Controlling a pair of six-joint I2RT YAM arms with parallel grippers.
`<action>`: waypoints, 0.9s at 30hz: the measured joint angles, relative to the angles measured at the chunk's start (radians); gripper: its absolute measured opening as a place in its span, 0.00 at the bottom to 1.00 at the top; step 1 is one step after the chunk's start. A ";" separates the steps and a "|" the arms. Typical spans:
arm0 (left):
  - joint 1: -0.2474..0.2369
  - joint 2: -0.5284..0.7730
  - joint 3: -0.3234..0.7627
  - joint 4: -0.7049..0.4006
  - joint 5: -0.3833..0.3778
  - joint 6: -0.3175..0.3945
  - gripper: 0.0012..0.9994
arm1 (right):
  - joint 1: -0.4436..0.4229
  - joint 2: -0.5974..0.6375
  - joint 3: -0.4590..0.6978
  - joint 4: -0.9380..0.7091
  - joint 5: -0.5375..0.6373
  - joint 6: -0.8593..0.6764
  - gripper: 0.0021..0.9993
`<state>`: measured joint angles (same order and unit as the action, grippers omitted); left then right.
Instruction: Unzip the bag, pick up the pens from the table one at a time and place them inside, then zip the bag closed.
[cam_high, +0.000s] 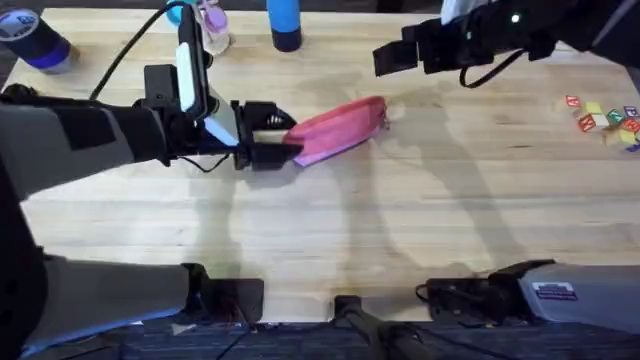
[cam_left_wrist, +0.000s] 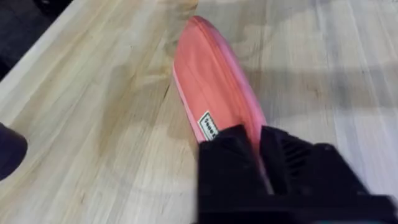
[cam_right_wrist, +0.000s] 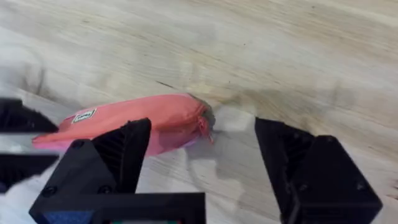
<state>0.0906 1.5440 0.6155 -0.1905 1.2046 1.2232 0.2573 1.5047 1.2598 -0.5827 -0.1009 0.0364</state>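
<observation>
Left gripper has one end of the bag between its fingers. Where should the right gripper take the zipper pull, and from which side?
Grip the small pull at the bag's free end, opposite the left gripper. The right gripper, open above it, should probably descend from above, fingers straddling that end.

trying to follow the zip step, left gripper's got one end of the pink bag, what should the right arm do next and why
Probably lower the right gripper onto the zipper end of the bag. The left gripper has the bag's near end between its fingers, above the table, while the right gripper hangs open above the far end, where the zipper pull seems to sit, so it looks ready to grasp.
</observation>
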 joint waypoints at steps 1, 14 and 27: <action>0.000 0.000 0.000 0.000 0.001 0.000 0.54 | 0.000 0.000 0.000 0.000 0.000 0.000 1.00; 0.000 0.000 0.000 -0.002 0.004 -0.003 0.99 | 0.000 0.000 0.000 0.000 0.000 -0.001 1.00; 0.000 -0.161 0.000 -0.004 -0.158 -0.311 0.99 | 0.000 0.000 0.000 -0.010 0.000 -0.016 1.00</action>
<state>0.0906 1.3826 0.6155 -0.1947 1.0462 0.9119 0.2573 1.5047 1.2598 -0.5922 -0.1005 0.0204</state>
